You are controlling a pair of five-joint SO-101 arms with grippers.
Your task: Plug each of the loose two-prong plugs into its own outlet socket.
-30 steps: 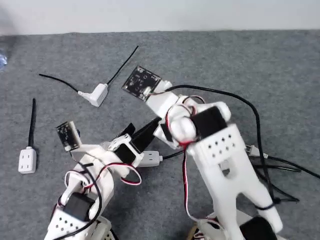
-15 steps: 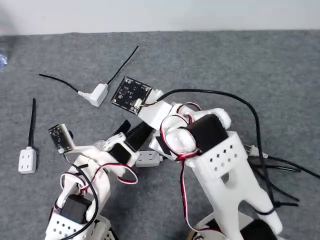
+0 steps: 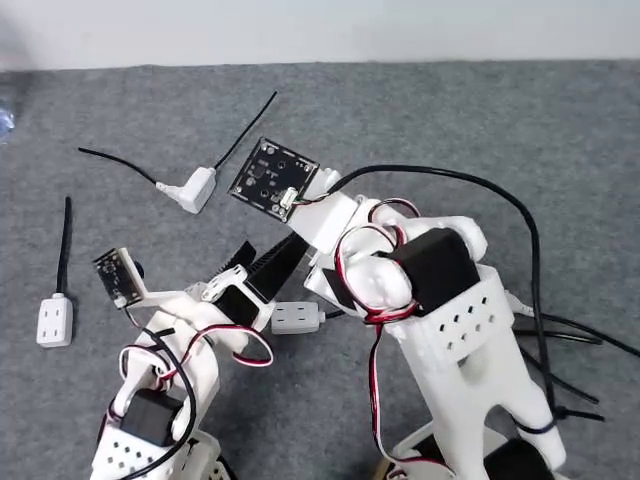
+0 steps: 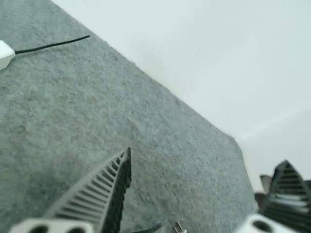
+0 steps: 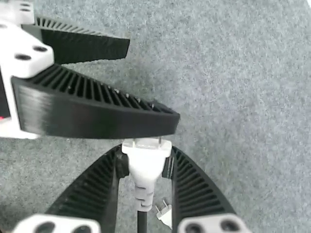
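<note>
A grey carpeted bench [image 5: 252, 73] is backed by a white wall [image 4: 218, 48]. The two-prong plug [image 5: 146, 151] is clamped by its body between the right fingers [image 5: 192, 189], prongs outward; the left fingers [image 4: 104, 189] are spread open. Light, rigid and probably slick, it is best held on its flat sides, clear of the cord [image 5: 141, 218].

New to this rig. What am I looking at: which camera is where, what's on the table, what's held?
Two small white robot arms sit at a grey mat. The high view looks down from a fixed camera; the other two come from cameras on the arms' wrists. The right gripper is shut on a white two-prong plug. The left gripper is open, holding nothing. On the mat: a plug already in a socket with a black cable at each end, a socket block, and another white block, probably a socket too.
</note>
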